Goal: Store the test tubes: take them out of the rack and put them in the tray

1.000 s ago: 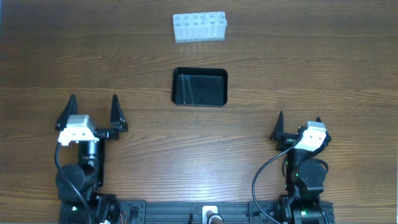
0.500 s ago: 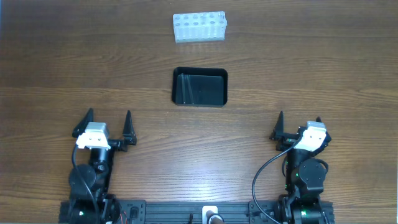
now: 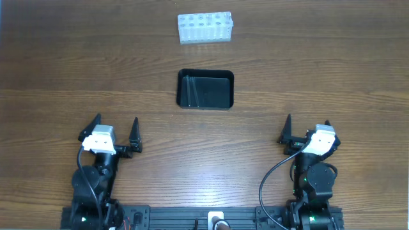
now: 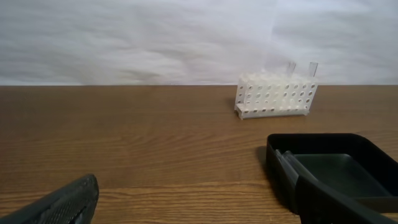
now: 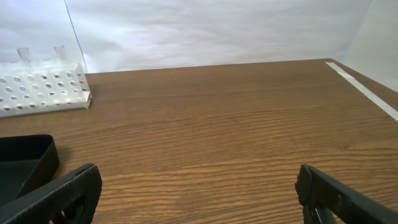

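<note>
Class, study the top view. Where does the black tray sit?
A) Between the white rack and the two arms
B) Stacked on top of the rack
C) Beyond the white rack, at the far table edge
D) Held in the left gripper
A: the black tray lies on the table nearer the arms than the white rack, apart from the open left gripper and right gripper.

rack behind tray, both mid-table
</note>
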### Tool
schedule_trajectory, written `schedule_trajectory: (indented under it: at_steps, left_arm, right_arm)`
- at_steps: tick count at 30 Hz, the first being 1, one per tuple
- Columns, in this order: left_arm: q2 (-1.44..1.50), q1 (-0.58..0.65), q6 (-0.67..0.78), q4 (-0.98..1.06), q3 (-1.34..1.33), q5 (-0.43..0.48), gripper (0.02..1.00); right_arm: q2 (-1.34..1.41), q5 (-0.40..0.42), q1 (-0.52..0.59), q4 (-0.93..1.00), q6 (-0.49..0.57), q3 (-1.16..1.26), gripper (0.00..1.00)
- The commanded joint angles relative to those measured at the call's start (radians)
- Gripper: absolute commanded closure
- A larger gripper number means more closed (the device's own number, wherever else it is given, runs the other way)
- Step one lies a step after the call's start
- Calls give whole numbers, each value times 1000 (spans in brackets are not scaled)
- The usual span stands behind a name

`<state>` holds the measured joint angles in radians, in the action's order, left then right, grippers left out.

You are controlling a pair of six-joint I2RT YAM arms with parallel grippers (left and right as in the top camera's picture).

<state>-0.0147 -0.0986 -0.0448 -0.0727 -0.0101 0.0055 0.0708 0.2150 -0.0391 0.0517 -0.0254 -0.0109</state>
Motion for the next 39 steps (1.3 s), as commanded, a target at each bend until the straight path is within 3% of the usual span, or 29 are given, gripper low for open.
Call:
schedule_trajectory:
  at_steps: [1,32,39]
  left_arm:
    - [5,5,11,-3,4,24,18]
    - [5,5,11,-3,4,24,18]
    - [5,5,12,-3,4,24,18]
  right_arm:
    - [-5,-5,-1,1,0,6,7]
    - [-5,-5,-1,-7,0,6,7]
    - [14,-21,-1,-78,-56,5,9]
